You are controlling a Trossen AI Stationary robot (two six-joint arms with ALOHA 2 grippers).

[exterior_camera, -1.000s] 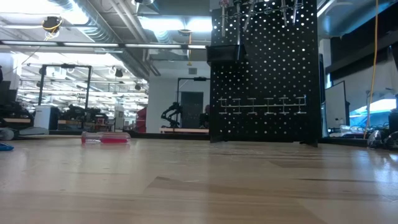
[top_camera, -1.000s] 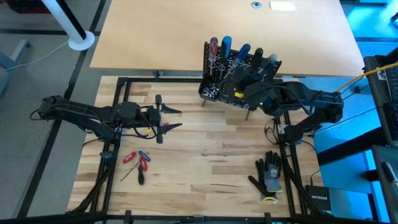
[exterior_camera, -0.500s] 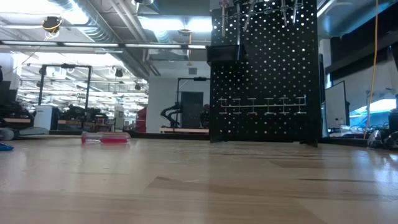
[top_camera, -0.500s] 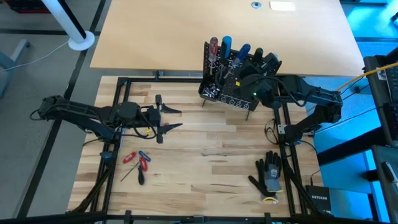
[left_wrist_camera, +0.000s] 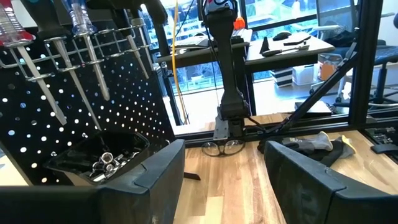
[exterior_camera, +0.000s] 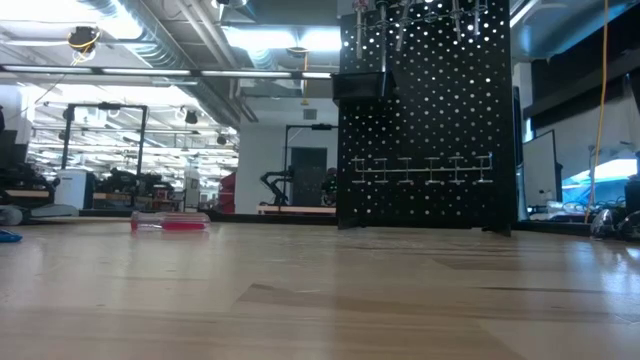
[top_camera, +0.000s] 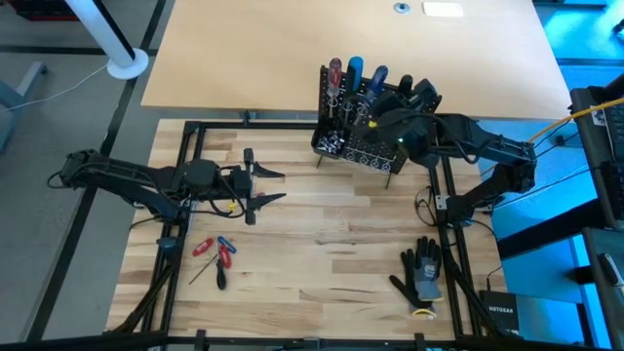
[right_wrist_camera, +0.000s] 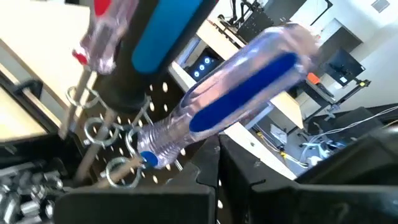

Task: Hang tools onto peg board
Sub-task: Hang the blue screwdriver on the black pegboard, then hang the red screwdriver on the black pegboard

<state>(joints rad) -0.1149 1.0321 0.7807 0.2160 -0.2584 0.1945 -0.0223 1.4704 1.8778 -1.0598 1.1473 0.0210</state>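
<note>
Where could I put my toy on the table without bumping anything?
The widest bare wood lies mid-table, between the loose tools near the left arm and the glove. It is crowded at the peg board, where the right gripper is shut and empty beside a blue-handled screwdriver. The left gripper waits open nearby.

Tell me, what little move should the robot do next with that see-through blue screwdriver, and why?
Probably ease it a little further down into the ring. The right claw is shut and empty beside the clear blue-cored screwdriver at the black perforated peg board, and its handle sits tilted with the shaft already through a silver wire ring holder. The left claw waits open over the table.
</note>
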